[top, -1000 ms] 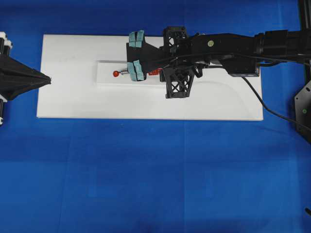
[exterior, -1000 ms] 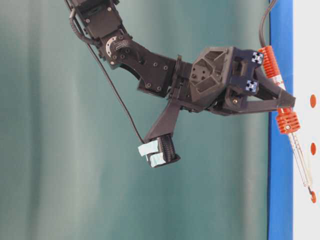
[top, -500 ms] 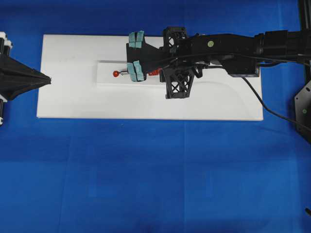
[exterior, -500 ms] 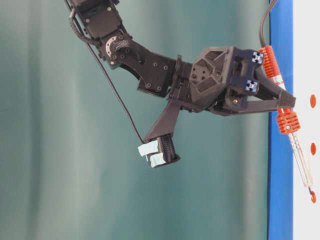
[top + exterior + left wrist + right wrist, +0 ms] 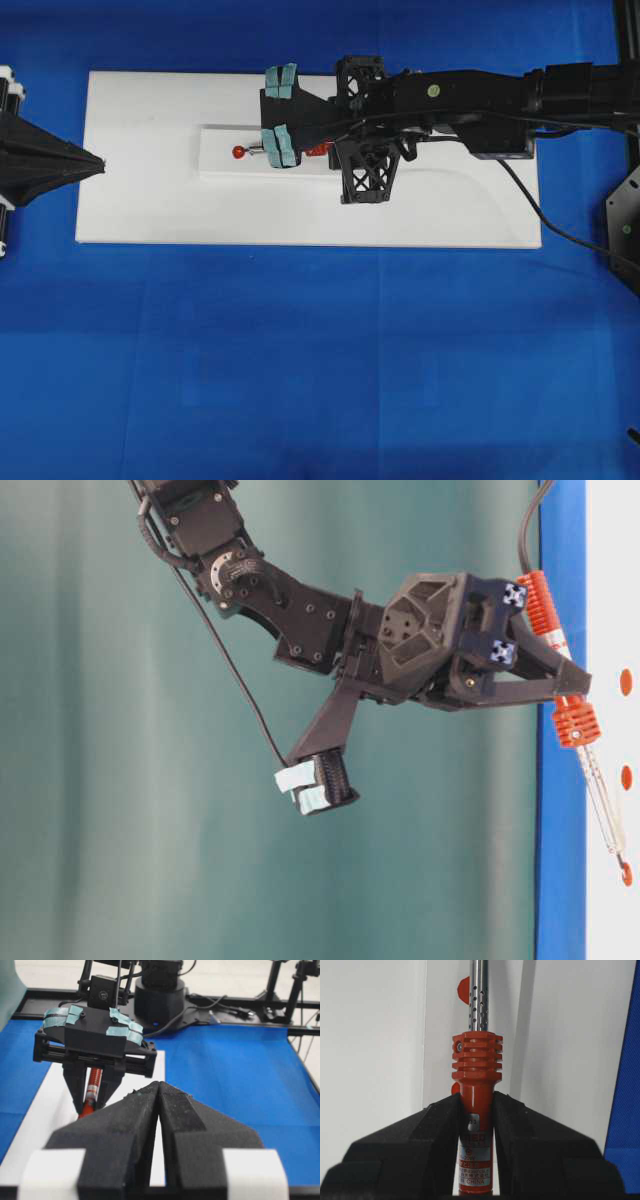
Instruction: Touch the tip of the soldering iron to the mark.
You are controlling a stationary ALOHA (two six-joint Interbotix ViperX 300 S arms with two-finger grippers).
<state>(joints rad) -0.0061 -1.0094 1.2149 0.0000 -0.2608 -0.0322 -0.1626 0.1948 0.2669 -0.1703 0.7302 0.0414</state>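
Right gripper (image 5: 476,1102) is pinching the soldering iron (image 5: 476,1065) by its red-orange handle, just behind the ribbed collar. The jaws are tight on both sides and the cord end runs back over the wrist. Gripping that far back leaves the whole silver shaft free to reach out over the white block (image 5: 225,165). It also keeps the foam pads off the metal.

The iron is angled down toward the block. Its tip (image 5: 621,861) sits at the block's surface, right at the outer red dot (image 5: 627,873) at the block's end farthest from the right arm. I can't tell whether it touches or is just above.

The mark (image 5: 626,777), the outer dot on the block, is right at the tip. My read is that the tip is where it needs to be along the row.

Left gripper (image 5: 100,165) has its jaws pressed together with nothing in them. It is parked off the end of the block, at the edge of the white board (image 5: 130,215), pointing at the block. It looks like it is only there so its camera can watch.
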